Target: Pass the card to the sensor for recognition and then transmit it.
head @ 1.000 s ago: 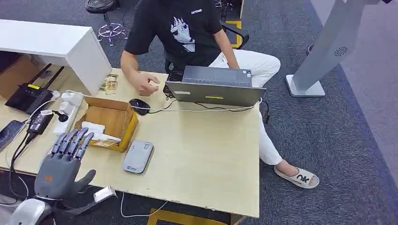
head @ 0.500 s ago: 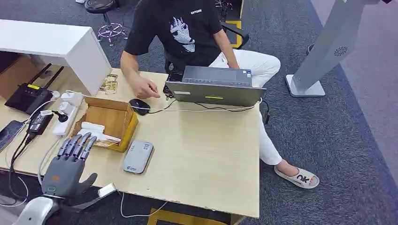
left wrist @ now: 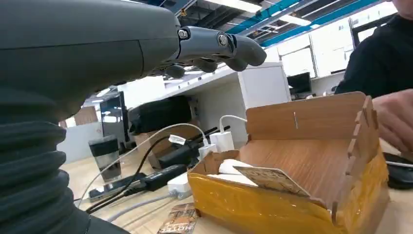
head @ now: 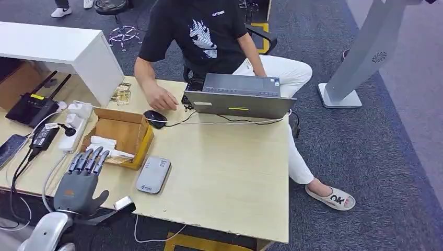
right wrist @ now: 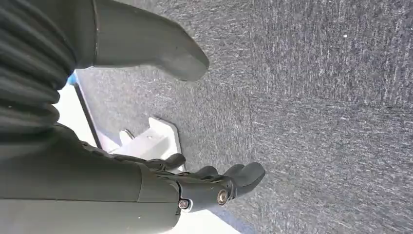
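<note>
Left hand empty over the counter, card in the box.
Your counter [head: 224, 172] carries a box [head: 123, 135] with the card [left wrist: 270, 179] leaning on its front wall; the sensor [head: 153, 175] lies just beside it. Your left hand [head: 78, 183] hovers near, fingers apart; your right hand [right wrist: 146, 187] hangs over carpet, fingers loosely spread, empty.

A person in a black shirt [head: 201, 31] sits behind the open laptop [head: 239, 97], one hand beside the black mouse [head: 155, 118]. A router [head: 32, 107] and white power strip [head: 74, 125] lie at the wooden table's [head: 230, 172] left end.
</note>
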Robot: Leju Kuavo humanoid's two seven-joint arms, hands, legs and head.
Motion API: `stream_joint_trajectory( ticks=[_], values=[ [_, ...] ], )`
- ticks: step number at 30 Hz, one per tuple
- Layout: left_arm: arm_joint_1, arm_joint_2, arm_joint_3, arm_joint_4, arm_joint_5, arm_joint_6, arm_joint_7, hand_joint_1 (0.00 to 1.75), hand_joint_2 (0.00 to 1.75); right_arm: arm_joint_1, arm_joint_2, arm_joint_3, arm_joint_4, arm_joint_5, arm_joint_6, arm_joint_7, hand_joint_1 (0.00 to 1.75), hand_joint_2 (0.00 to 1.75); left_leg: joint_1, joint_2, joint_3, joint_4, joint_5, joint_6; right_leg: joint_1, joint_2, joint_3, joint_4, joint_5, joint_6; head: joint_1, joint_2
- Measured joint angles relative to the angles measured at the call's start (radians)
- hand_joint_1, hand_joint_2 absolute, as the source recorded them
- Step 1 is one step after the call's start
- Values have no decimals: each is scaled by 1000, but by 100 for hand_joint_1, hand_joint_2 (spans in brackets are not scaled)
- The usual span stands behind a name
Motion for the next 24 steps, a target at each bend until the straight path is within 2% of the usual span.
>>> stream_joint_trajectory(
  ticks=[24],
  values=[
    [-165,-39,0,229,-106,38,21,0,175,-6,0,4,0,55,0,0,0,175,0,0,0,0,1,0,0,0,0,0,1,0,0,0]
  ],
)
